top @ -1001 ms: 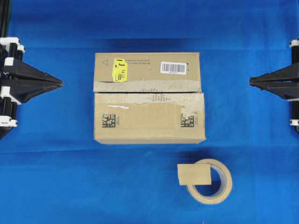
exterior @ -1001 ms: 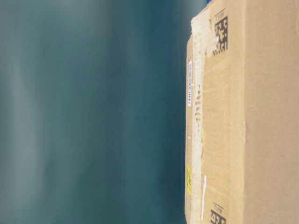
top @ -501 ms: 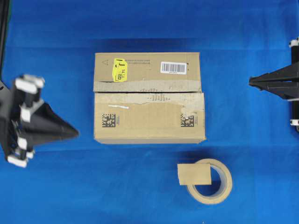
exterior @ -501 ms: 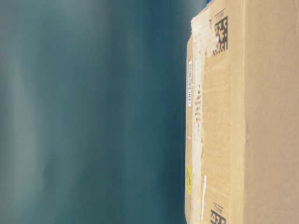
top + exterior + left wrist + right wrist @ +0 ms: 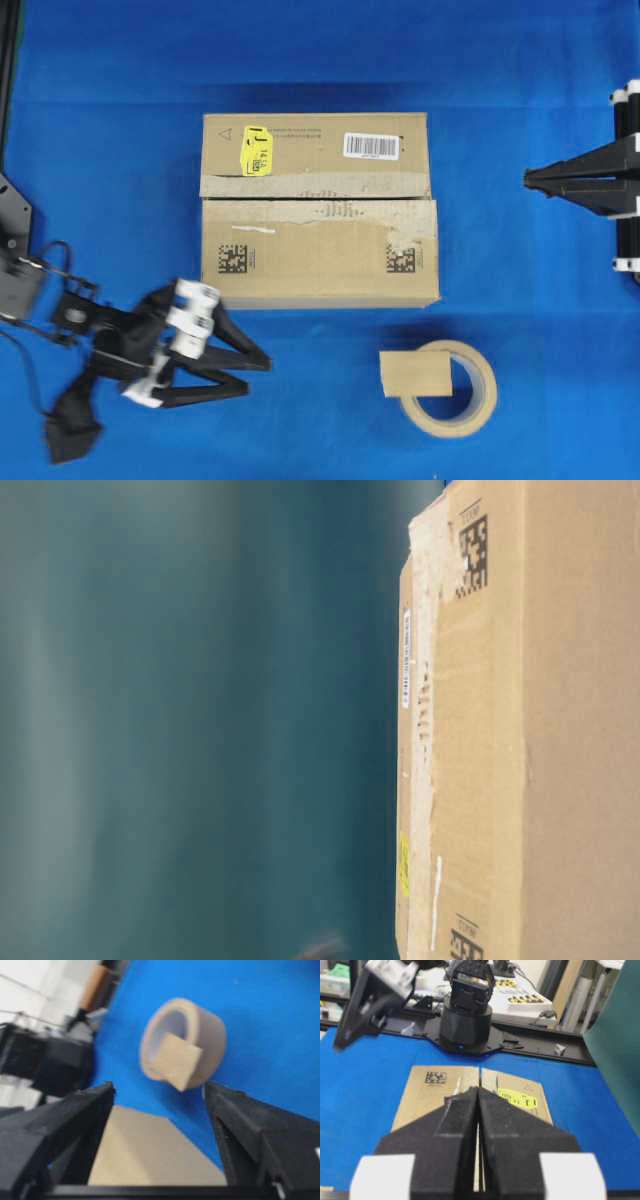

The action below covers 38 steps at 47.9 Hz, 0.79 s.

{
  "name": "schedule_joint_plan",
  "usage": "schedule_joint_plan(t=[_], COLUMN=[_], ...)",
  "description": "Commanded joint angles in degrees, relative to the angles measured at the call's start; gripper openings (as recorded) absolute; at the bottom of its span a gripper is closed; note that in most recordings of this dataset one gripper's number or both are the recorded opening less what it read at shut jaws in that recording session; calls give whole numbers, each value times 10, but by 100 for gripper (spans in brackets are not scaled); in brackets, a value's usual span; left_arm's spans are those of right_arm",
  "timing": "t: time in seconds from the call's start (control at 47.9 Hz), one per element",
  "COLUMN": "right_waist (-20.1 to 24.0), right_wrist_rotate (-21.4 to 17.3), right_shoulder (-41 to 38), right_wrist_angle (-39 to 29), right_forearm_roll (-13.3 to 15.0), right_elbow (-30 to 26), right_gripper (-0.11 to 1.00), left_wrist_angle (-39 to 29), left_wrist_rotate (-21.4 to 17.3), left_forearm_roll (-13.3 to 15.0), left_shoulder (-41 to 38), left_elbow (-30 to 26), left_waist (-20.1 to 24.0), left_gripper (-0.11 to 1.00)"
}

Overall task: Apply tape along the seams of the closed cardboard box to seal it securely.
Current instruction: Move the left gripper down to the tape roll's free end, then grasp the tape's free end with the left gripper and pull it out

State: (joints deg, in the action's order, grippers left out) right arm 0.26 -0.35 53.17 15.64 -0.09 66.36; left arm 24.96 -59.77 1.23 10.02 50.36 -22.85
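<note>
Tape lies untouched on its roll; left gripper gapes wide, empty; right gripper pinched closed, empty.

Bright blue table cover everywhere — behind it a cluttered workbench and a dark green curtain.
</note>
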Motion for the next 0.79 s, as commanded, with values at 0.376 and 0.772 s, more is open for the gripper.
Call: schedule_joint_plan(t=[0.376,0.772], right_waist=[1,1], right_wrist_rotate=[9,10], right_shoulder=[-2,-3], right_wrist_angle=[9,5], right_forearm_roll=[7,12], right_elbow=[-12,-11], right_gripper=[0,0], left_wrist_angle=[25,28], left_wrist_rotate=[-91,-145], left_forearm_roll=[9,9], left_shoulder=[-225,-307], left_elbow=[-175,-250], left_waist=[22,42], left_gripper=[61,61])
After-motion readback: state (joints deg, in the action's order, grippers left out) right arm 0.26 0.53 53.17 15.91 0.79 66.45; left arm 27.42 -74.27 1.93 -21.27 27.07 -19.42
